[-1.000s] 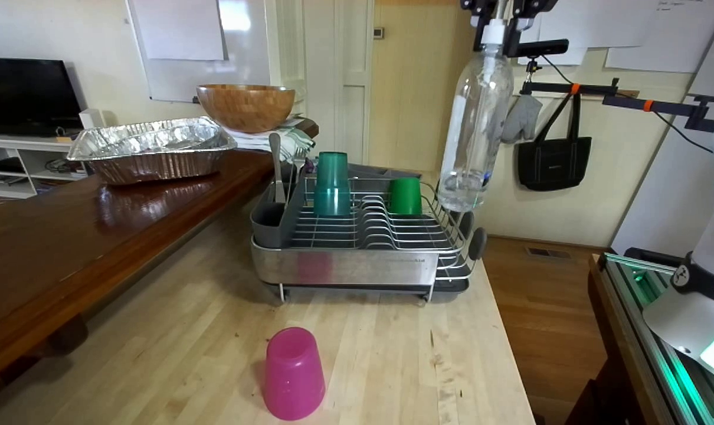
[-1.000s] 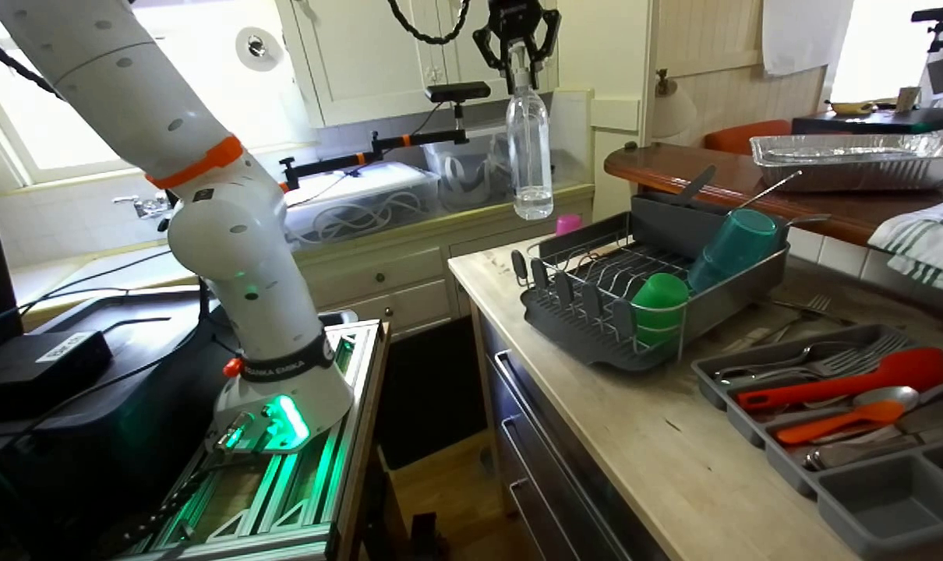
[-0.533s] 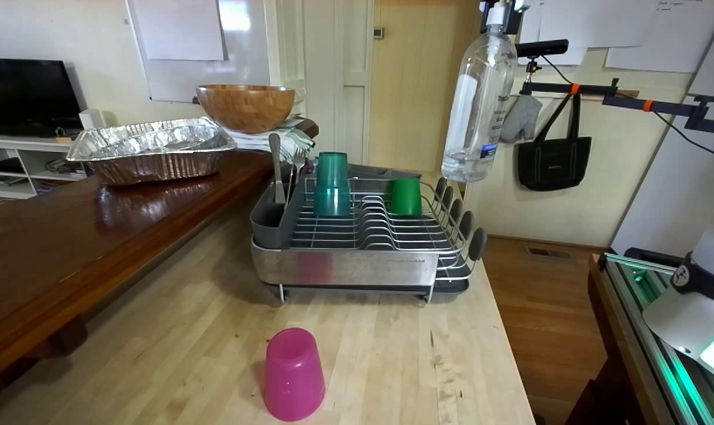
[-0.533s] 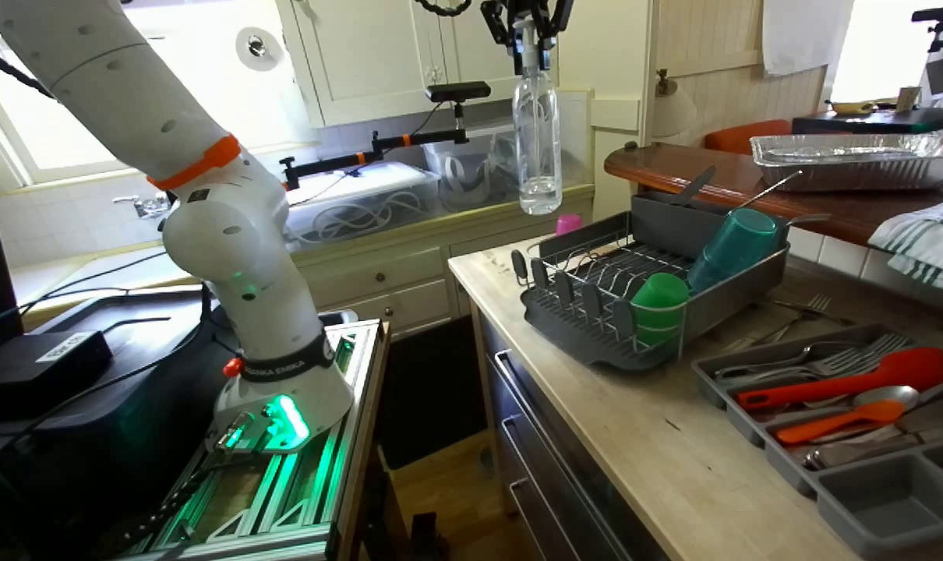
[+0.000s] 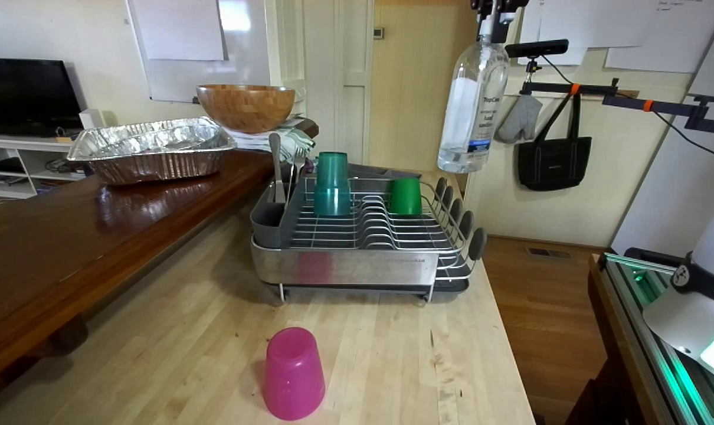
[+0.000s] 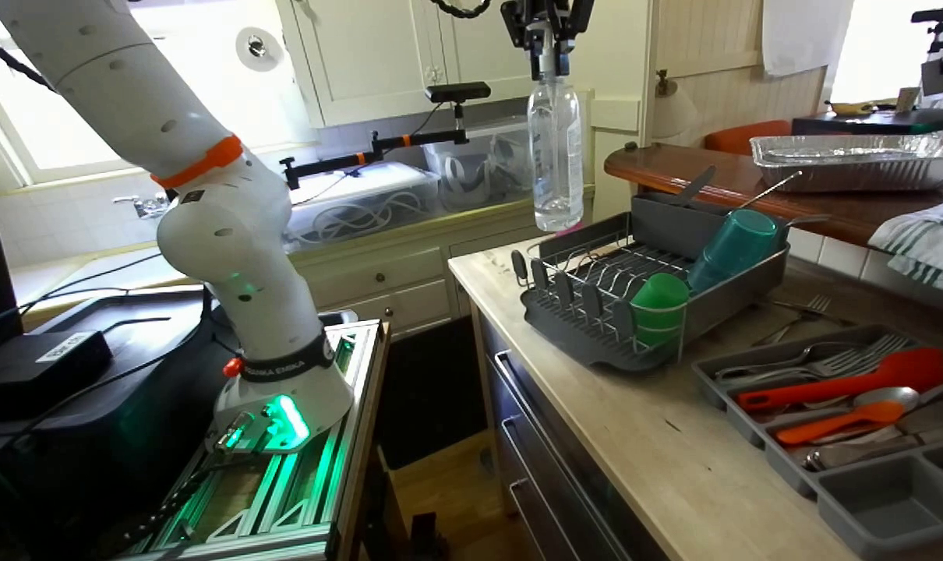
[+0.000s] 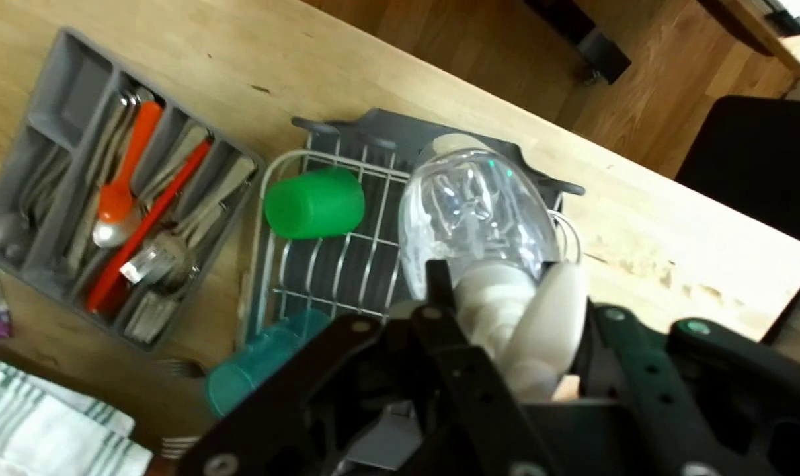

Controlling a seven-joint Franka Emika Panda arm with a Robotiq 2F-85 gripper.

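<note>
A clear pump bottle (image 5: 474, 112) hangs base-down in the air with a little liquid at its bottom. My gripper (image 6: 548, 61) is shut on its white pump neck, as the wrist view shows, with a finger on either side of the pump (image 7: 496, 297). The pump's spout partly covers the right finger. Below the bottle (image 7: 473, 205), in the wrist view, lies the edge of a dish rack (image 5: 357, 267). Inside the rack stand a green cup (image 5: 405, 196) and a teal cup (image 6: 735, 245). An upside-down pink cup (image 5: 294, 375) stands on the wooden counter (image 5: 386, 366).
A grey cutlery tray (image 6: 877, 483) with utensils sits beside the rack. A raised dark wood bar top (image 5: 97, 236) carries a foil pan (image 5: 156, 150) and a wooden bowl (image 5: 246, 107). A camera on a jointed mount (image 6: 409, 142) appears behind the bottle.
The held bottle has moved farther from the pink cup's end of the counter, toward the cutlery tray's end. It has turned, so its printed label now shows. Cups and rack have not moved.
</note>
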